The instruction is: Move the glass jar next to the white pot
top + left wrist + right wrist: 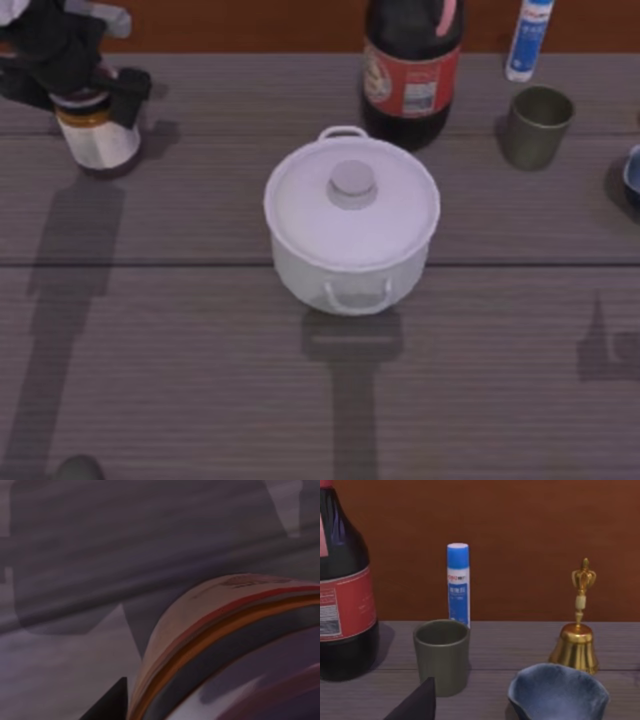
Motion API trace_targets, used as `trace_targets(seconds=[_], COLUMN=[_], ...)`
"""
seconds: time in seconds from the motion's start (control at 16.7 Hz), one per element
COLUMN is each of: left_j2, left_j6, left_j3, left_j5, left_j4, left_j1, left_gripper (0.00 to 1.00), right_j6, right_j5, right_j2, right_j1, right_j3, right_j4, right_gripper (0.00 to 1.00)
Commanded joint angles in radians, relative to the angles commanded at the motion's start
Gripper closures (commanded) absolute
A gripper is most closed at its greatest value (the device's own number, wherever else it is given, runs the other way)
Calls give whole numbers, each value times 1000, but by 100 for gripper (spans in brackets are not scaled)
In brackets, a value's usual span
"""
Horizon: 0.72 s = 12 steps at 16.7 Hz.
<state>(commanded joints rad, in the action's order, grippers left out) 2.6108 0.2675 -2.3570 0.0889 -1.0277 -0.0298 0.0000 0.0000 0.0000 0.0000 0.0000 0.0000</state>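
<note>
The glass jar (98, 140), with a white label and an amber band, stands at the far left of the table, well left of the white pot (350, 215). My left gripper (85, 90) is over the jar's top, its dark fingers pressed against either side and hiding the lid. In the left wrist view the jar (225, 630) fills the lower right of the frame, with one finger (112, 705) against its edge. The pot sits at the table's middle with its lid on, its grey knob and two loop handles showing. My right gripper is outside the top view; one of its fingers (420, 702) shows, far off centre.
A tall dark bottle (412, 70) with a red label stands just behind the pot. An olive-green cup (537, 125), a blue-and-white tube (527, 38) and a blue bowl (632, 175) are at the back right. A gold bell (577, 640) stands near the bowl.
</note>
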Motion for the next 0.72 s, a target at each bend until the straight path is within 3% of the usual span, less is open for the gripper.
trace_targets(seconds=[0.3,0.72], left_j2=[-40,-416], left_j6=[0,1], left_j3=[39,405], left_j5=[-2,-6], left_j4=[0,-6], left_j1=[4,17], left_gripper=[100,100], right_j6=[0,0], right_j5=[0,0], right_j2=[0,0], right_j1=[0,0], right_j3=[0,0], right_j4=[0,0], right_gripper=[0,0])
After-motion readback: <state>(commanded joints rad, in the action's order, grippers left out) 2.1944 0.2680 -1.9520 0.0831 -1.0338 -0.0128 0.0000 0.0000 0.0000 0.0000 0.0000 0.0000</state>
